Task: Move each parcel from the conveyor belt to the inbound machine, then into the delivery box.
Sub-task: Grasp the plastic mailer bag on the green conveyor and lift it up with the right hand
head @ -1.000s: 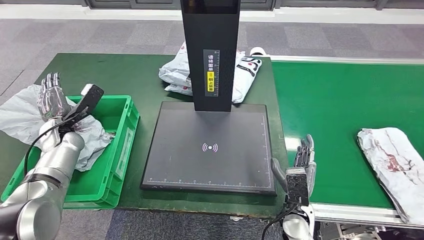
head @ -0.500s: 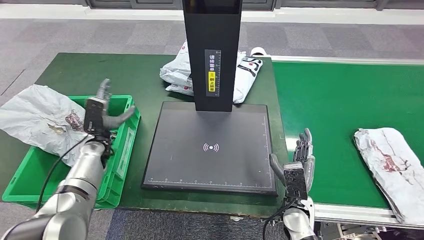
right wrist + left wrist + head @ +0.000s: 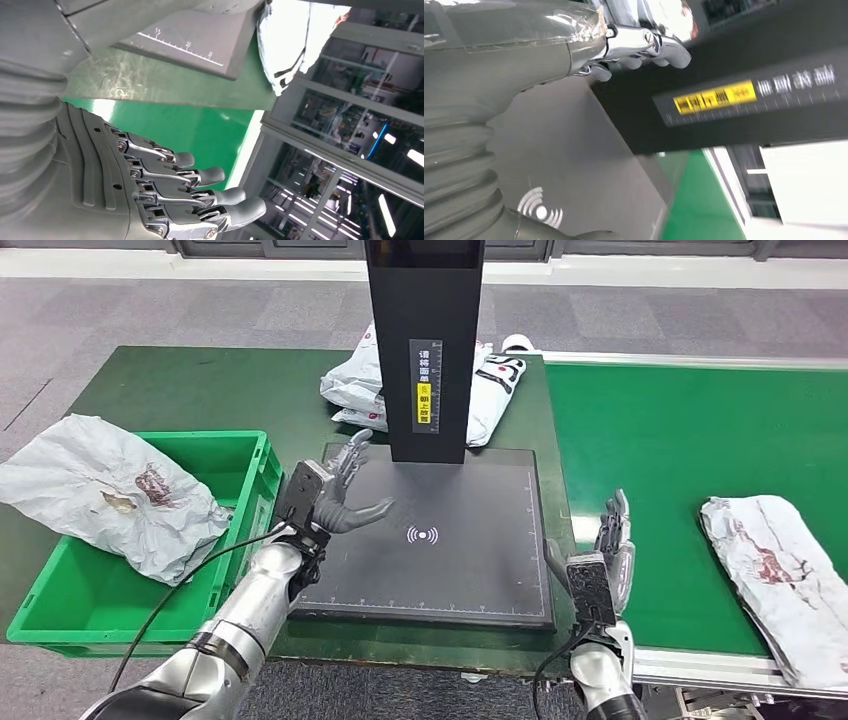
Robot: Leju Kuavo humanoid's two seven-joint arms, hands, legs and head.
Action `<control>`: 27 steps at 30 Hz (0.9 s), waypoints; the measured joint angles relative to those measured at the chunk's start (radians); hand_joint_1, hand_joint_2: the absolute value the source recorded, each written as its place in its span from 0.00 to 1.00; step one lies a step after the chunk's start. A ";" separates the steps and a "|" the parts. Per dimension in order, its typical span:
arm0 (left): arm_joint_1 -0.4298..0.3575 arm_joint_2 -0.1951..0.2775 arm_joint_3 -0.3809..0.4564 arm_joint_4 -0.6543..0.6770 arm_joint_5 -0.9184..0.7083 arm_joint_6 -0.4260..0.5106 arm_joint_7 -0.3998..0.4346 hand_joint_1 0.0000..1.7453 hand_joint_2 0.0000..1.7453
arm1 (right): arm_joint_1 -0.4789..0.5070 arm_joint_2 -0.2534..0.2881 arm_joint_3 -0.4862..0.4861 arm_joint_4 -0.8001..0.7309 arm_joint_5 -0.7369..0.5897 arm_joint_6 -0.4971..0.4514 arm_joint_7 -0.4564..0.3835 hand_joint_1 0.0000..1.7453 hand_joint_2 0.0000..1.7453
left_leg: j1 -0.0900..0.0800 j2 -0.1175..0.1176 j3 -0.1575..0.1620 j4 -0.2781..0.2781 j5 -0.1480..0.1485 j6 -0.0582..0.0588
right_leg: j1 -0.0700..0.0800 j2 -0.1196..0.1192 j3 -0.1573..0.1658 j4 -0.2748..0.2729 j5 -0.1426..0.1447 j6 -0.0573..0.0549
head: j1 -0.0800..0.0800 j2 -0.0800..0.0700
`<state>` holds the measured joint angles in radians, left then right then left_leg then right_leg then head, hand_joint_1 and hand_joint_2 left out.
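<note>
A crumpled grey parcel (image 3: pixel 110 495) lies over the far left rim of the green delivery box (image 3: pixel 243 530). My left hand (image 3: pixel 335 498) hovers with fingers spread over the left side of the inbound machine's dark plate (image 3: pixel 450 560), holding nothing; the left wrist view shows its fingers (image 3: pixel 644 47) near the black post (image 3: pixel 744 100). My right hand (image 3: pixel 600 570) stands upright and empty at the plate's right front corner, beside the green conveyor belt (image 3: pixel 680 460). Another crumpled grey parcel (image 3: pixel 775 580) lies on the belt at the far right.
The machine's black post (image 3: pixel 424 340) rises at the back of the plate. White parcels (image 3: pixel 360 385) are piled behind it on the green table (image 3: pixel 200 390). Grey carpet lies beyond the table.
My left hand has left the grey parcel at the box and swung right to over the scanner plate. The parcel on the belt has drifted slightly left. My right hand has barely moved.
</note>
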<state>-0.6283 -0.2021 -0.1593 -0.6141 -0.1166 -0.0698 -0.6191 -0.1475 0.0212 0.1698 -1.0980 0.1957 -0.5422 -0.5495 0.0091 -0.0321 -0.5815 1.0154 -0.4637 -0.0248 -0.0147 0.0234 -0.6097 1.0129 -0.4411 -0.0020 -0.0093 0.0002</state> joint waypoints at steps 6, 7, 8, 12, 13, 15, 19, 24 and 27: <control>0.000 -0.004 -0.057 -0.001 0.020 0.002 0.000 0.00 1.00 | -0.008 -0.008 0.000 0.022 -0.008 -0.002 -0.002 0.00 1.00 | 0.000 0.000 0.000 0.000 0.000 0.000 | 0.000 0.000 0.000 0.000 0.000 0.000 | 0.000 0.000; 0.000 -0.004 -0.062 -0.001 0.021 0.003 0.001 0.00 1.00 | -0.009 -0.009 0.000 0.024 -0.008 -0.002 -0.002 0.00 1.00 | 0.000 0.000 0.000 0.000 0.000 0.000 | 0.000 0.000 0.000 0.000 0.000 0.000 | 0.000 0.000; 0.000 -0.005 -0.067 -0.001 0.022 0.003 0.001 0.00 1.00 | -0.009 -0.010 0.000 0.027 -0.009 -0.002 -0.001 0.00 1.00 | 0.000 0.000 0.000 0.000 0.000 0.000 | 0.000 0.000 0.000 0.000 0.000 0.000 | 0.000 0.000; 0.001 -0.014 -0.102 -0.001 0.022 0.030 0.000 0.00 1.00 | -0.017 -0.012 0.000 0.044 -0.011 -0.016 0.000 0.00 1.00 | 0.000 0.000 0.000 0.000 0.000 0.000 | 0.000 0.000 0.000 0.000 0.000 0.000 | 0.000 0.000; 0.001 -0.018 -0.113 0.000 0.025 0.038 -0.001 0.00 1.00 | -0.020 -0.012 0.000 0.051 -0.010 -0.026 -0.001 0.00 1.00 | 0.000 0.000 0.000 0.000 0.000 0.000 | 0.000 0.000 0.000 0.000 0.000 0.000 | 0.000 0.000; 0.000 -0.027 -0.134 0.002 0.040 0.053 0.000 0.00 1.00 | -0.029 -0.016 0.000 0.068 -0.003 -0.057 -0.001 0.00 1.00 | 0.000 0.000 0.000 0.000 0.000 0.000 | 0.000 0.000 0.000 0.000 0.000 0.000 | 0.000 0.000; -0.003 -0.048 -0.169 0.022 0.077 0.097 0.030 0.00 1.00 | -0.046 -0.030 -0.016 0.122 0.124 -0.137 0.030 0.00 1.00 | 0.000 0.000 0.000 0.000 0.000 0.000 | 0.000 0.000 -0.001 0.000 0.000 0.000 | 0.000 0.000; -0.007 -0.076 -0.193 0.067 0.109 0.161 0.059 0.00 1.00 | -0.054 -0.035 -0.189 0.198 0.448 -0.154 0.092 0.00 1.00 | 0.000 -0.002 -0.001 0.000 0.000 0.001 | 0.000 -0.002 0.000 0.000 0.000 0.000 | 0.000 0.000; -0.010 -0.087 -0.198 0.090 0.123 0.192 0.068 0.00 1.00 | -0.053 -0.035 -0.316 0.220 0.629 -0.157 0.161 0.00 1.00 | 0.000 -0.002 -0.001 0.000 -0.001 0.001 | 0.000 -0.002 -0.001 0.000 0.000 0.000 | 0.000 0.000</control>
<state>-0.6386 -0.2895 -0.3571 -0.5240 0.0059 0.1224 -0.5511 -0.2002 -0.0141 -0.1467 -0.8777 0.8251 -0.6990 -0.3887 0.0087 -0.0340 -0.5826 1.0159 -0.4643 -0.0238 -0.0151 0.0218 -0.6104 1.0126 -0.4411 -0.0018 -0.0092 0.0002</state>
